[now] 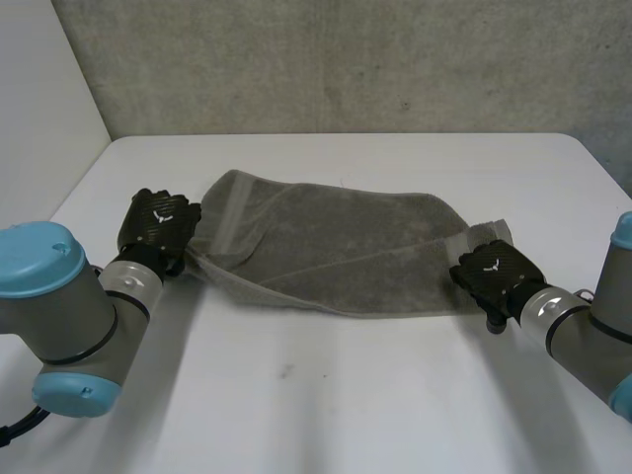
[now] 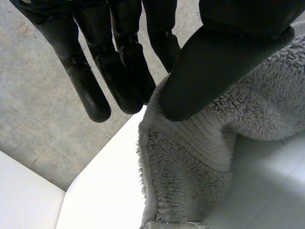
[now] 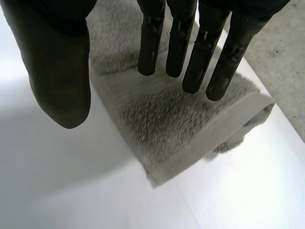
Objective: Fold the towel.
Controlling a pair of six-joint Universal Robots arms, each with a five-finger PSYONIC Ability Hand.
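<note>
While the grey towel [image 1: 336,247] is lying across the middle of the white table [image 1: 346,395], roughly doubled along its length, the left robot hand [image 1: 158,225] is pinching its left end between thumb and straight fingers. The right robot hand [image 1: 494,275] is hovering over the right end with fingers [image 3: 151,43] straight and thumb well apart, gripping nothing. Being thick, soft terry, the cloth is likely going to sag and bunch rather than keep a shape, so the flat woven band at each end is looking like the surest place to pinch.
</note>
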